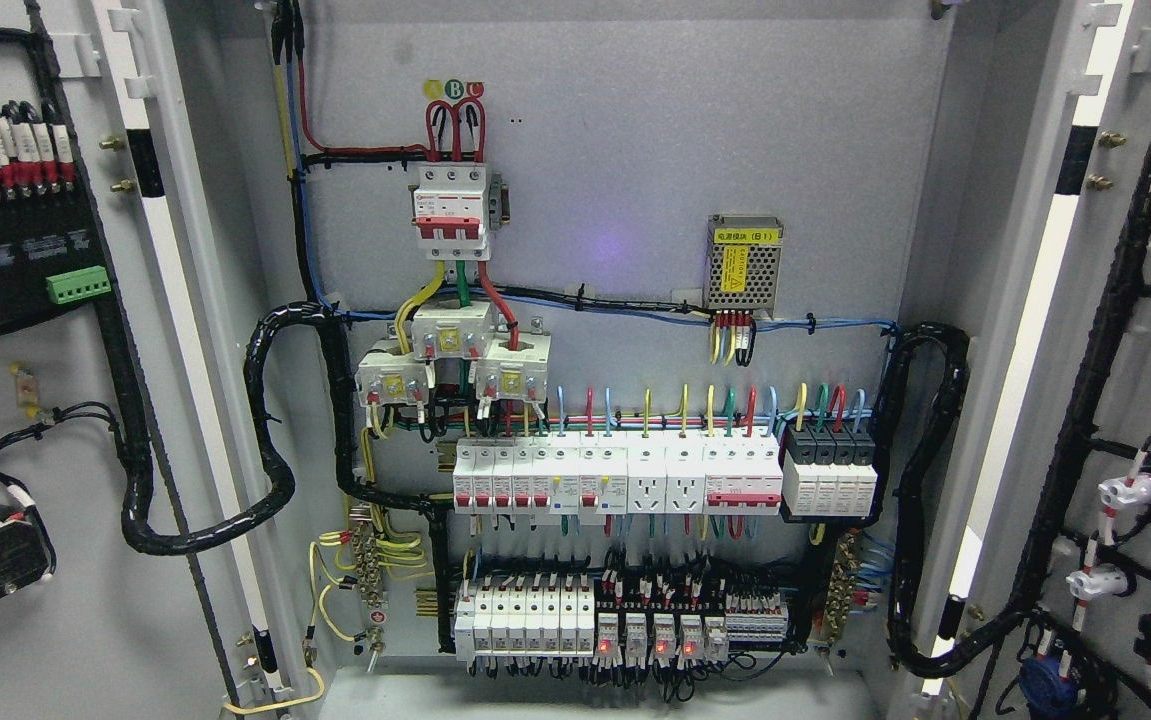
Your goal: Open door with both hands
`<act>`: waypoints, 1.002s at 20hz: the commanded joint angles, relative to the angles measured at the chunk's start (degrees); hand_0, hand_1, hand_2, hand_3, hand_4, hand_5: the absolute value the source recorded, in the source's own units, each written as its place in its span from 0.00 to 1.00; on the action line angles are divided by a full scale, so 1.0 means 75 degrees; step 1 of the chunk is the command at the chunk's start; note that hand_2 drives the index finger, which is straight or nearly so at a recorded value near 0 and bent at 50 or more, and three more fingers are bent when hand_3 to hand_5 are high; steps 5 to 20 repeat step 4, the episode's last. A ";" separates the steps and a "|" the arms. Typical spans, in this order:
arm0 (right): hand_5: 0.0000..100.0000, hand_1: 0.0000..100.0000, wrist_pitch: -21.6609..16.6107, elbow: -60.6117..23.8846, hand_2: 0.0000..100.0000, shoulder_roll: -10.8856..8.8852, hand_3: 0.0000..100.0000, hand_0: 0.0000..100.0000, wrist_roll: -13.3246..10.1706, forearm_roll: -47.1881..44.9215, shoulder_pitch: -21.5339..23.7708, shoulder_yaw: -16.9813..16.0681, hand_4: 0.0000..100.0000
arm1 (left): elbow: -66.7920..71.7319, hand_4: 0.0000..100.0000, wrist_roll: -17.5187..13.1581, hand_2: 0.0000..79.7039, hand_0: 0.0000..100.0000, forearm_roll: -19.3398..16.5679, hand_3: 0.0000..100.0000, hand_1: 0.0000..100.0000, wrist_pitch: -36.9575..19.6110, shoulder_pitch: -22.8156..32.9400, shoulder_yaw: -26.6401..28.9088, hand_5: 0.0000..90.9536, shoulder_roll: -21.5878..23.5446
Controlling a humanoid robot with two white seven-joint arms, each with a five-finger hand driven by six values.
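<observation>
While both hands out of view, left door and right door swung wide; cabinet wiring exposed; tags read A, B, C.

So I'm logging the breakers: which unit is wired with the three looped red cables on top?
The big breaker mounted alone at upper left, under the A, B, C labels; the lower rows get thin single wires.

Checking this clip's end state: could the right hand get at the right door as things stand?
Cannot say for sure: no hand shows in the head view. The right door already stands swung open beside the cabinet, and nothing blocks it.
</observation>
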 commanded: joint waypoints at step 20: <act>0.00 0.00 0.0012 0.0511 0.00 0.0141 0.00 0.00 -0.0004 0.0003 -0.0044 -0.0013 0.00 | -0.0328 0.00 0.0184 0.00 0.00 -0.0002 0.00 0.00 0.0010 -0.0105 -0.0009 0.00 -0.0016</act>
